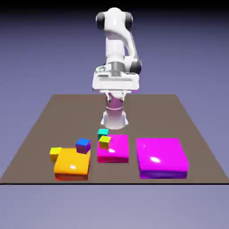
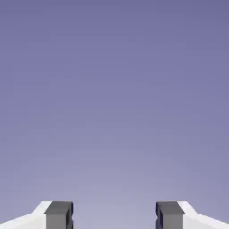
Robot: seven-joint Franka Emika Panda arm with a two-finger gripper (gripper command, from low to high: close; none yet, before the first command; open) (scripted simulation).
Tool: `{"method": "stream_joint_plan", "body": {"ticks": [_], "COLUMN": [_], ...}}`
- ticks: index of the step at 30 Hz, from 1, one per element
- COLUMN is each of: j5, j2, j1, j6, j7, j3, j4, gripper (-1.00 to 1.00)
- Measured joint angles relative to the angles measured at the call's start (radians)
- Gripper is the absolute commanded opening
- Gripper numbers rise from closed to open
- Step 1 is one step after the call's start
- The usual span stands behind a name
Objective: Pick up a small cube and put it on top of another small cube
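Note:
The small cube (image 1: 55, 153), tiny and bright yellow, rests on the table against the left side of a flat orange block (image 1: 72, 164). A blue small cube (image 1: 83, 145) sits on that block's back right corner. A duller olive-yellow small cube (image 1: 104, 142) sits on the back left corner of a magenta block (image 1: 113, 150). My gripper (image 1: 115, 89) hangs high above the table's far part, well behind all the cubes. In the hand view the gripper (image 2: 114, 217) is open, its grey fingertips (image 2: 58, 214) wide apart, with only the plain backdrop between them.
A cyan small cube (image 1: 103, 132) lies on the table just behind the magenta block. A larger flat magenta block (image 1: 161, 157) lies at the exterior view's right. The table's front edge (image 1: 114, 182) runs right in front of the blocks.

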Motion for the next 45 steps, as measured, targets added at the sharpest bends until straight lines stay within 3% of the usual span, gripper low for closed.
{"method": "stream_joint_plan", "body": {"ticks": [45], "j5": [-0.152], "j2": [-0.218], "j1": [0.735], "j6": [0.219], "j7": [-0.960], "j3": [-1.631], "j4": [0.081], "gripper": [0.00]}}
